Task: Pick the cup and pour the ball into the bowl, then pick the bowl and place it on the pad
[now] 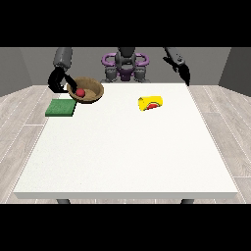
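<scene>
Front view. A brown wooden bowl (87,91) is at the far corner of the white table (127,152) on the view's left, tilted so that its opening faces partly toward the camera. Inside it lies a red ball (80,92), resting toward the side of the bowl nearest the hand at the view's left (67,87). That black hand is right against the bowl's rim on its left side; the fingers appear to curl at the rim, though they are too small to make out exactly how they lie, and I cannot tell whether the bowl's base touches the table or is lifted off it.

Just below that hand, toward the camera, lies the flat green pad (61,108). The bowl's lower edge overlaps or sits just beside the pad's far right corner; which of the two cannot be told.

The yellow cup (150,103) lies on its side on the table, well away from the hand at the bowl and toward the view's right. Its long axis runs roughly left to right, and a red patch shows on its lower side toward the camera.

The hand at the view's right (185,74) hangs over the table's far right edge, well apart from the cup, fingers pointing downward and holding nothing.
</scene>
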Controlling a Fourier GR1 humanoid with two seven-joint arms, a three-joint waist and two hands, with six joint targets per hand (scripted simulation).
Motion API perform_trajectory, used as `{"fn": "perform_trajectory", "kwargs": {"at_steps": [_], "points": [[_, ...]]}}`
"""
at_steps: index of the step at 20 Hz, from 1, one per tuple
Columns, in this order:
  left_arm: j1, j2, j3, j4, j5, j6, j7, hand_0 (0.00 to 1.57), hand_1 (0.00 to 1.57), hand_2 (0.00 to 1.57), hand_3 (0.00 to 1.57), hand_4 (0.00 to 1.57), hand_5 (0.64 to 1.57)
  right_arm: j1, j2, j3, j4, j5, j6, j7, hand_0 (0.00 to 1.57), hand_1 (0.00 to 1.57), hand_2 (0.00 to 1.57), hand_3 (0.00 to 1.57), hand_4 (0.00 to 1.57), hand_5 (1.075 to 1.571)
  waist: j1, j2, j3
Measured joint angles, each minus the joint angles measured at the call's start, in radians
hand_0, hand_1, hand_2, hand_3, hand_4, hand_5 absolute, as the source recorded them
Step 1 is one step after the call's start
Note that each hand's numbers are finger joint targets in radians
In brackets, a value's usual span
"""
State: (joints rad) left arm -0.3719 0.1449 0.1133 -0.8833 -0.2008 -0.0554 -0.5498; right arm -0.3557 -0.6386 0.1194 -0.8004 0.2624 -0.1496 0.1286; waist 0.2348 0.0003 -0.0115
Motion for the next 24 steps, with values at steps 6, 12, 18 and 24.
{"fn": "perform_trajectory", "kwargs": {"at_steps": [6,12,18,24], "points": [[0.054,0.031,0.053,0.057,0.023,0.019,-0.052,0.0,0.0,0.0,0.0,0.0,0.72,-0.118,-0.138,0.048,-0.109,0.051,0.224,0.119,1.57,1.57,1.57,1.57,1.57,1.554,-0.09,-0.035,0.0069],[0.045,0.113,0.132,0.07,0.072,0.006,-0.158,0.0,0.0,0.0,0.0,0.0,0.701,-0.167,-0.189,-0.025,-0.094,0.072,0.244,0.045,1.57,1.57,1.57,1.41,1.57,1.558,-0.128,0.086,0.0098],[0.009,0.214,0.216,0.046,0.156,-0.076,-0.238,0.0,0.0,0.0,0.0,0.84,1.188,-0.161,-0.205,-0.142,0.025,0.07,0.105,-0.097,1.57,1.57,1.57,1.57,1.42,1.563,-0.109,0.244,0.0075],[0.017,0.276,0.27,-0.023,0.235,-0.161,-0.269,0.0,0.0,0.0,0.0,0.89,1.191,-0.159,-0.203,-0.274,0.172,0.015,-0.008,-0.243,1.57,1.57,1.57,1.57,1.22,1.548,-0.077,0.353,-0.0014]]}}
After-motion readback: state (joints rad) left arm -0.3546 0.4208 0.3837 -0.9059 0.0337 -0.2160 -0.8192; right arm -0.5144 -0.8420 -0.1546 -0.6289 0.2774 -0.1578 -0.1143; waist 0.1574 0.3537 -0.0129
